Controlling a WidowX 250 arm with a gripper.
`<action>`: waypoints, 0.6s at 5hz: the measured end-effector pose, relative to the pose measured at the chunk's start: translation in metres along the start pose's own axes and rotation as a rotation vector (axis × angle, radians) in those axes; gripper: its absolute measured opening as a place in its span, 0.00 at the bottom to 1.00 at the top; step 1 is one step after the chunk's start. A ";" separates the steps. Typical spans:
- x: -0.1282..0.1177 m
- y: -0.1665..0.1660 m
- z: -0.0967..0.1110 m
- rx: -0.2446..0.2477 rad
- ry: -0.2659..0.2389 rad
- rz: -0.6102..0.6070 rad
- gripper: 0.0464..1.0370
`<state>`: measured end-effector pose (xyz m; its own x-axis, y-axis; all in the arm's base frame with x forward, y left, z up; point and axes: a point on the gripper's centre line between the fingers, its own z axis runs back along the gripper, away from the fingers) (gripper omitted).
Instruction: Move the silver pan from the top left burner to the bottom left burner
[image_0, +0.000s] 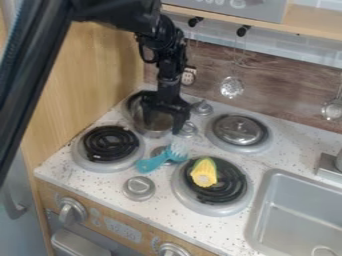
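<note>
1. We are seeing the silver pan (157, 132) sitting at the top left burner (125, 108), with the gripper (162, 125) hanging right over it.
2. We are finding the fingers (180, 122) open, spread well apart, with part of the pan showing between them. The finger nearer the view's left is pointing down over the pan's opening, while the other is hanging by the pan's right side. We are not able to tell whether either one is touching the metal.
3. We are looking at the arm (48, 47) coming in from the upper left, its thick black link slanting along the view's left edge. Its next section is crossing rightward near the top, and the wrist (171, 60) is dropping almost straight down to the gripper.
4. We are noticing the bottom left burner (110, 144) lying nearer the camera than the pan, its black coil showing.
5. We are also seeing a turquoise brush (155, 162) lying between the burners, a yellow corn piece (204, 175) resting on the bottom right burner (230, 184), and a metal lid (239, 129) sitting at the top right burner (262, 141).
</note>
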<state>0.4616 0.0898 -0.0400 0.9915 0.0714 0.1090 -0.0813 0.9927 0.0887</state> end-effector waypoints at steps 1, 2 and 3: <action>0.004 0.006 0.003 0.012 -0.017 0.002 0.96; 0.011 0.008 0.007 0.015 -0.040 0.002 0.96; 0.015 0.008 0.002 0.019 -0.044 0.014 0.96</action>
<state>0.4752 0.0981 -0.0354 0.9847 0.0809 0.1542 -0.0979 0.9896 0.1058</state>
